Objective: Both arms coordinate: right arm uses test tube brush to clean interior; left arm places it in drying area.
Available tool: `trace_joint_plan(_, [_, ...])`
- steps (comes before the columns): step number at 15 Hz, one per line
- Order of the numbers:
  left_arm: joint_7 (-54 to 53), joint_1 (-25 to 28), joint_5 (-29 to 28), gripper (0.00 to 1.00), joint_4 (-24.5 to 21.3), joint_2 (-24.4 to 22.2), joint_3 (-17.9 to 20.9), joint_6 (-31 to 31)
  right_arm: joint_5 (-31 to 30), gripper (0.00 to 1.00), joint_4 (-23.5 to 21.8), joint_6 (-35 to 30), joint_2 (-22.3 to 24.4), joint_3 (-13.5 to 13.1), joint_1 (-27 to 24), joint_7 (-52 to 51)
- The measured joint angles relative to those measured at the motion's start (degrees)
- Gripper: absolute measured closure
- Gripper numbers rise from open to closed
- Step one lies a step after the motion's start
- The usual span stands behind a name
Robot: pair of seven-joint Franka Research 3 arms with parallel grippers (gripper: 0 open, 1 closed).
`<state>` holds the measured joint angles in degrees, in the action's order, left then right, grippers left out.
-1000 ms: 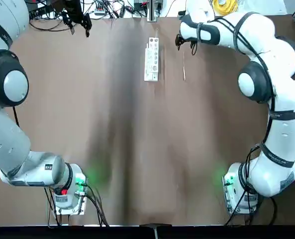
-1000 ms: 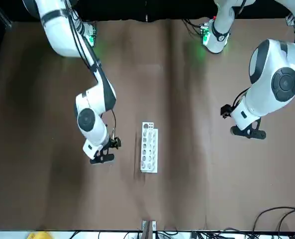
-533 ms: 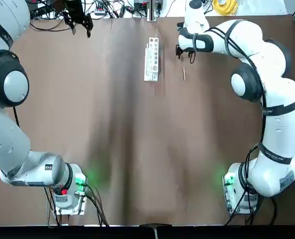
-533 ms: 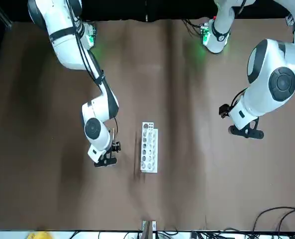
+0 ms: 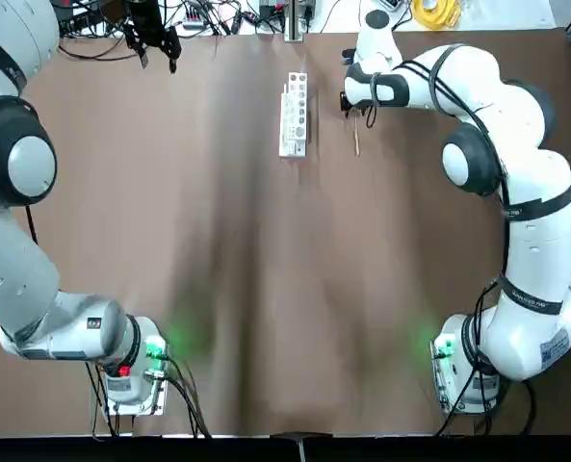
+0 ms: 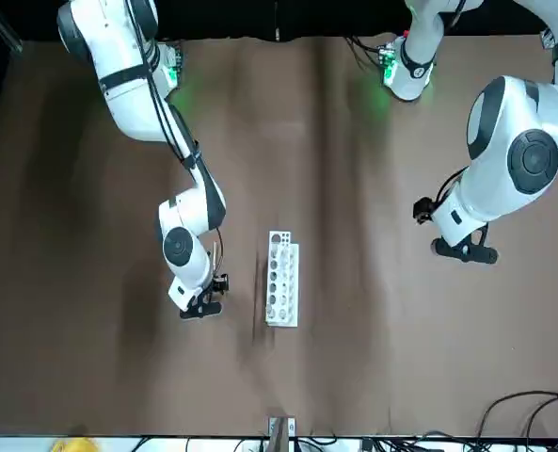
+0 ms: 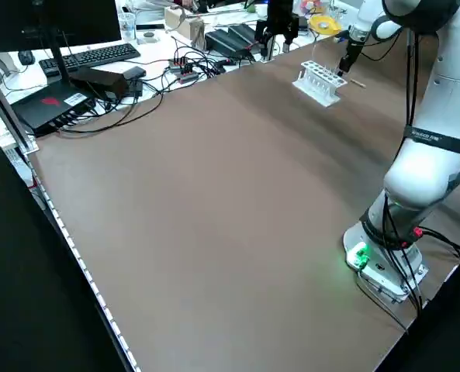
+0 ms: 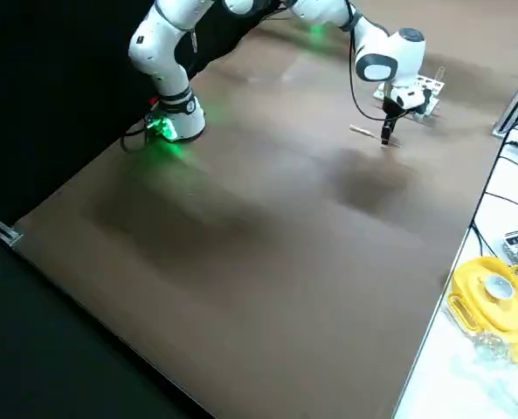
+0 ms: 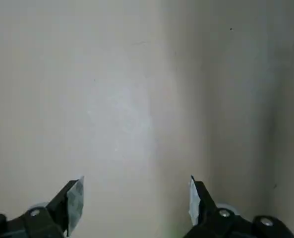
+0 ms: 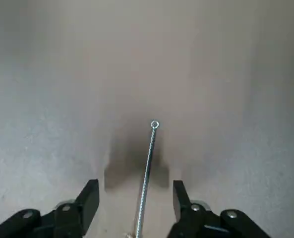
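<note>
Fingers of the right hand point(image 10: 134, 198) are held spread astride the test tube brush point(image 5: 356, 138), which is left flat on the counter point(image 5: 266, 289) at three o'clock of the drying area point(image 5: 294, 114), presumably for pickup, while the left hand point(image 5: 153, 40), likewise open, is parked at ten o'clock.
</note>
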<state>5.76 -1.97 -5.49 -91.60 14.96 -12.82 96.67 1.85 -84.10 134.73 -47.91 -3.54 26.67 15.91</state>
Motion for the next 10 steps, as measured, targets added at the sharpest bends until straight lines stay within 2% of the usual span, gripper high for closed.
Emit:
trace_joint_plan(2, [0.0, 0.0, 0.0, 0.0, 0.0, 0.24, 0.0, 0.03, 0.0, 0.33, 0.91, 0.0, -0.8, -0.05, -0.07, 0.68])
trace_joint_plan(3, [0.0, 0.0, 0.0, 0.0, 0.0, 0.39, 0.0, 0.05, 0.0, 0.39, 1.55, 0.01, -1.46, -0.08, -0.08, 1.52])
trace_joint_plan(6, [0.0, 0.0, 0.01, 0.0, 0.0, 0.42, -0.03, 0.07, 0.01, 0.44, 2.19, 0.01, -2.02, -0.11, -0.13, 1.83])
trace_joint_plan(7, [0.0, 0.0, 0.01, 0.0, 0.0, 0.45, -0.04, 0.09, 0.02, 0.51, 2.33, -0.13, -2.03, -0.12, -0.17, 1.88])
trace_joint_plan(8, [0.0, 0.0, 0.01, 0.0, 0.0, 0.49, -0.05, 0.24, 0.02, 0.51, 2.4, -0.27, -2.06, -0.12, -0.21, 1.89])
trace_joint_plan(9, [0.0, 0.0, 0.01, 0.0, 0.0, 0.51, -0.06, 0.47, 0.02, 0.56, 2.48, -0.35, -2.05, -0.12, -0.24, 1.89])
trace_joint_plan(10, [-0.01, 0.0, 0.01, 0.0, 0.0, 0.53, -0.07, 0.6, 0.02, 0.65, 2.61, -0.45, -2.05, -0.13, -0.25, 1.9])
